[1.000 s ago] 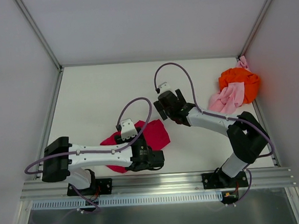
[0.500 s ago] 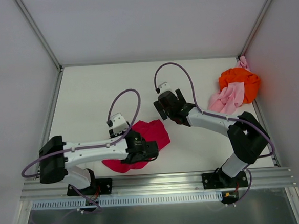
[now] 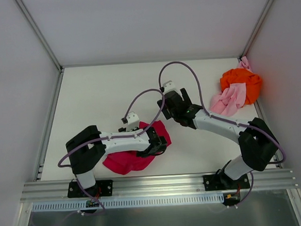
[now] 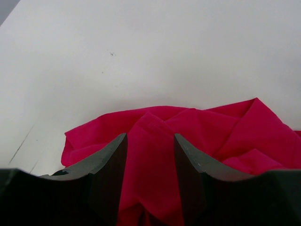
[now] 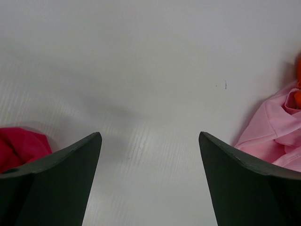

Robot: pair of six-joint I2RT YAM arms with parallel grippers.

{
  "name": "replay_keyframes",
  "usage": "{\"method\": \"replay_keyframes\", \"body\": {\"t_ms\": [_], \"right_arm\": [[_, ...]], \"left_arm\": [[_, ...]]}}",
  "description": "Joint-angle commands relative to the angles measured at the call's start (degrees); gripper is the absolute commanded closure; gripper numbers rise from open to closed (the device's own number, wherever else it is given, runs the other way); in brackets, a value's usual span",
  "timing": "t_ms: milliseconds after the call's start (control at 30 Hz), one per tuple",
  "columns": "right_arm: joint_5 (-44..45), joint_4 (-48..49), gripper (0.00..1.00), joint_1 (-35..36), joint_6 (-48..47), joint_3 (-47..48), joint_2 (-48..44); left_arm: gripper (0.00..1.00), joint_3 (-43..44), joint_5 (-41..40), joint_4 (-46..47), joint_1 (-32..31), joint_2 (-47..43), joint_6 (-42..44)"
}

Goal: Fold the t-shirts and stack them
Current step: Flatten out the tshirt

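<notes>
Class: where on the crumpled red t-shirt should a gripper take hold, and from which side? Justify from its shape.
Probably the raised central fold of the red t-shirt, from above, jaws straddling the ridge: it stands proud, while the edges lie flat on the table.

Far-left table (image 3: 103,95) open; crimson t-shirt (image 3: 128,160) mid-front; orange t-shirt (image 3: 239,81), pink t-shirt (image 3: 229,99) far-right.

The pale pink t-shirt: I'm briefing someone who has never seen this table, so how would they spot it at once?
On the white table, go to the far right corner by the side wall, where two crumpled shirts touch. The pale pink t-shirt is the nearer one; its neighbour is the bright orange t-shirt, and the crimson t-shirt lies apart by the front edge.
</notes>
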Motion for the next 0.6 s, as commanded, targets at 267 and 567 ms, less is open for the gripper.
{"method": "replay_keyframes", "body": {"t_ms": [267,567], "right_arm": [[6.20,-6.68,0.10,-0.17,2.69,3.39,-4.36],[6.12,-6.33,0.10,-0.79,2.69,2.60,-5.15]], "left_arm": [[0.14,-6.80,3.71,18.37,3.22,1.16,13.15],[1.00,-8.12,2.66,18.21,4.89,-1.29,11.59]]}}
